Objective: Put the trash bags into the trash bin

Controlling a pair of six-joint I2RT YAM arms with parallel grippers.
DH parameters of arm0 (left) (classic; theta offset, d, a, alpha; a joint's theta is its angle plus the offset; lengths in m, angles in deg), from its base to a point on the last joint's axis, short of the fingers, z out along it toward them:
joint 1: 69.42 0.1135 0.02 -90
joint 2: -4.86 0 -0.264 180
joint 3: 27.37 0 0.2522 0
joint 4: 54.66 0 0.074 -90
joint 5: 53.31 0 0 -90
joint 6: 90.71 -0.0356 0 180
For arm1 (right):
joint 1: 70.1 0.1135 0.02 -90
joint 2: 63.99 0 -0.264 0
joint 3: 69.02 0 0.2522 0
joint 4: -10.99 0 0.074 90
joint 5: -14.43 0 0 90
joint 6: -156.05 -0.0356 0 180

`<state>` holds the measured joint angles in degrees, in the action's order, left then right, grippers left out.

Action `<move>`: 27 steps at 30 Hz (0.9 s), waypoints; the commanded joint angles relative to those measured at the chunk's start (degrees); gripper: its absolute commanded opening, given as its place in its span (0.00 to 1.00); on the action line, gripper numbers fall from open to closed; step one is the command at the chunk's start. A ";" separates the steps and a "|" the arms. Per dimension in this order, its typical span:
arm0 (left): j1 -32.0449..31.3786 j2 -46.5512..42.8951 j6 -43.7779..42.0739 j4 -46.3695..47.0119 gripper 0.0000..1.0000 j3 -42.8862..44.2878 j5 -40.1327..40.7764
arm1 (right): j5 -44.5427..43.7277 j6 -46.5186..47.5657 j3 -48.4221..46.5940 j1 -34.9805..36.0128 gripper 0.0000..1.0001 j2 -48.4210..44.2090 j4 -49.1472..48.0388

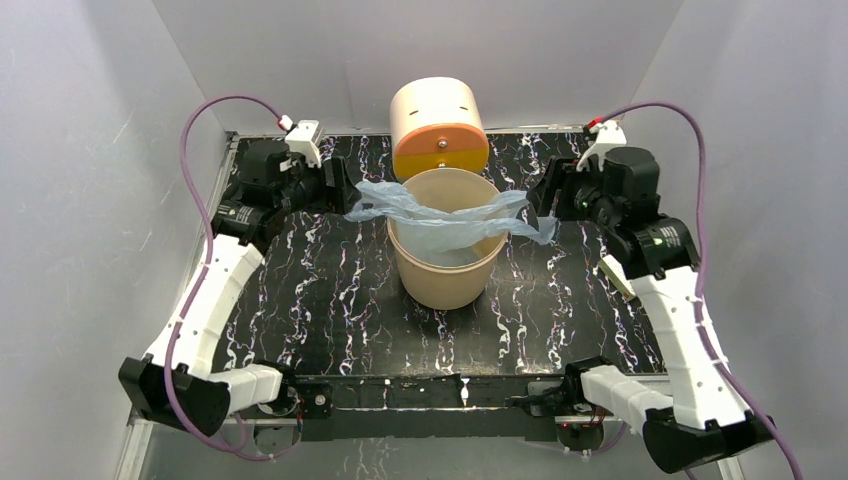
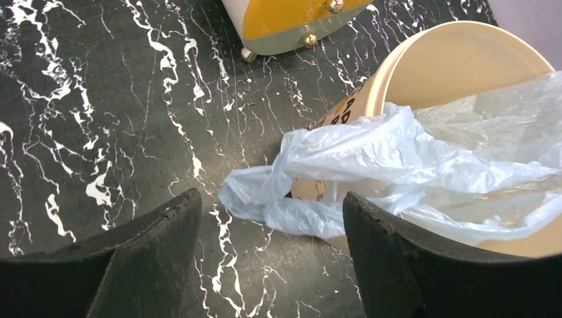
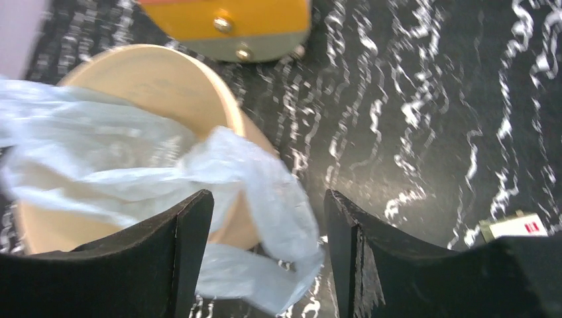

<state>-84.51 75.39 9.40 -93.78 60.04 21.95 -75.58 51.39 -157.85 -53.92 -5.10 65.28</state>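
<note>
Table [image 1: 330, 290]: black top with white marble veining, pale walls on three sides

Trash bin [image 1: 445, 275] – beige round bucket, upright at mid-table, mouth wide open. Left wrist view shows dark lettering on its outer wall [image 2: 344, 112], partly hidden by film, not readable

Trash bag [image 1: 440, 215] – pale-blue translucent film, crinkled, slung across the bin's mouth from side to side. The middle sags down inside the bin. One end trails out over the left rim, the other over the right rim; both ends hang outside

Left gripper [image 1: 345, 190] – level with the rim, just left of the bin. Jaws stand well apart, nothing pinched. In its wrist view the bag's left end [image 2: 285, 192] droops down the bin wall [image 2: 457, 66] in the gap beyond the two black fingers [image 2: 159, 232], with no pad visibly touching it

Right gripper [image 1: 540, 195] – mirrored on the bin's right side, near the rim. Jaws likewise spread, not clamped on anything. In its wrist view, which is somewhat blurred, the bag's right end [image 3: 265, 199] spills over the rim [image 3: 152, 79] and hangs between the fingers [image 3: 179, 245]. Whether the film brushes the left-hand finger, cannot tell

Cream cylinder with orange-yellow front and brass-coloured knobs [image 1: 438, 125] – lying on its side just behind the bin

Small white item with a red mark [image 3: 513, 226] – on the table by the right arm, too small to identify
</note>
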 commanded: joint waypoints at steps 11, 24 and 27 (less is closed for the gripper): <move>0.34 -14.37 11.04 1.85 0.79 -11.74 -3.02 | 46.64 -0.56 -4.03 4.19 0.66 2.03 -9.75; 0.35 -16.60 18.21 7.43 0.79 -17.08 -7.48 | 14.96 7.53 -12.14 29.67 0.61 14.66 -3.82; 0.35 -17.39 19.42 8.38 0.79 -18.64 -7.39 | 12.34 8.59 -13.43 31.74 0.61 15.46 -4.07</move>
<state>-84.51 60.39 26.54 -87.84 43.15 15.85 -55.67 56.55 -166.50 -24.76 10.49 62.40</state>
